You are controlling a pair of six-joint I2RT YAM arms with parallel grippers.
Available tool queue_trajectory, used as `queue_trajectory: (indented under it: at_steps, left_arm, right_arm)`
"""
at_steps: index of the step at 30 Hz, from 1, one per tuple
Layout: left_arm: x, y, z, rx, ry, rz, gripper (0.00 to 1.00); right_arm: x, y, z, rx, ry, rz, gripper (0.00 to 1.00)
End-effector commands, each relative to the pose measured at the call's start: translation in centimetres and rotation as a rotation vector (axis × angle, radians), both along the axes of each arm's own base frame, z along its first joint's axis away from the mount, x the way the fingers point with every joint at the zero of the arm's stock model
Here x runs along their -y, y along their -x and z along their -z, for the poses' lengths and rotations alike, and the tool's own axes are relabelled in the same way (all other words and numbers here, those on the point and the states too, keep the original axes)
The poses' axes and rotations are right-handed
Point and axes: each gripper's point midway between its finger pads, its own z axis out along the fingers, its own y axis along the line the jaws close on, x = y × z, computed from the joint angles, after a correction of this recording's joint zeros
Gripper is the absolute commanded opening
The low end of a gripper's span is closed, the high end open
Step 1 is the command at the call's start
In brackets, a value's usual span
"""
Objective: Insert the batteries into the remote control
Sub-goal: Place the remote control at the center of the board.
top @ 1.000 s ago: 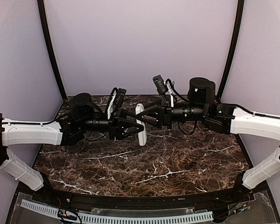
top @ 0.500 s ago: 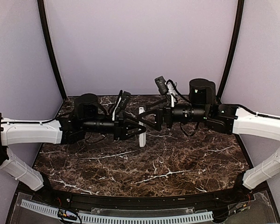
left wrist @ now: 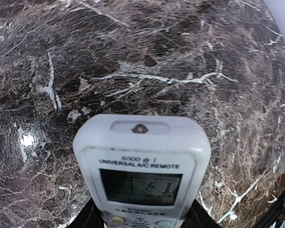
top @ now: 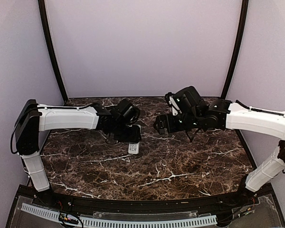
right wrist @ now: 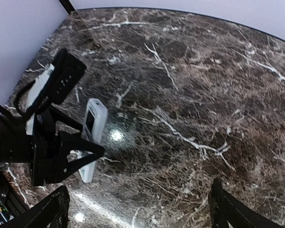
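Pale lilac walls (top: 142, 47) close in a dark marble worktop (top: 180, 166) veined with white. The remote control (left wrist: 141, 171) sits a little left of the worktop's centre, about midway between the far and near edges. Its display faces up, and the left gripper (top: 130, 137) is clamped across its lower body. The black fingers (right wrist: 83, 159) press on both long sides. I cannot tell whether the remote rests on the marble or hangs just above it. The batteries appear in no view, and the back of the remote is hidden, so whether they are loaded cannot be told.

The step in hand looks like setting the remote down. To do it well, the remote should be kept level and lowered until it lies flat on the marble. Only then should the pincer part, and it should lift straight up so the remote does not skid or flip.

The left arm rises at the near left corner, and its white forearm runs toward the centre with the wrist bent down over the remote. The right arm reaches in from the near right corner with its wrist tilted down. The right gripper (right wrist: 137, 187) hangs above the marble, nearer the far edge, with its fingers spread wide and holding nothing.
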Motion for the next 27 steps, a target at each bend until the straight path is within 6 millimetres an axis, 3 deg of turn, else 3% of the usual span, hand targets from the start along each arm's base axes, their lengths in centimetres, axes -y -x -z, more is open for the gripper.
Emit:
queue_trajectory:
  at_steps: [1,4,8,18,22,24,27]
  left_arm:
    - [-2.1,0.3,1.3,-0.121,-0.136,-0.187,0.00]
    - [-1.0,-0.1,1.5,-0.158,-0.115,-0.224,0.00]
    - [-0.6,0.1,3.8,-0.255,-0.167,-0.275,0.09]
    - [-1.9,2.5,8.1,-0.450,-0.366,-0.292,0.23]
    - [-2.0,2.9,8.8,-0.472,-0.378,-0.288,0.36]
    - [-1.9,3.1,9.3,-0.486,-0.383,-0.282,0.51]
    - [-2.0,3.2,9.8,-0.495,-0.393,-0.275,0.59]
  right_arm:
    - [2.4,-0.3,2.4,-0.068,0.111,0.117,0.99]
    - [2.8,-0.2,3.1,-0.089,0.132,0.136,0.99]
    - [3.1,0.1,4.2,-0.116,0.152,0.143,0.99]
    - [3.0,0.2,4.7,-0.131,0.164,0.139,0.99]
    - [2.7,0.1,4.7,-0.131,0.165,0.129,0.99]
    - [2.6,0.1,4.8,-0.132,0.169,0.126,0.99]
    - [2.5,0.1,4.7,-0.131,0.171,0.119,0.99]
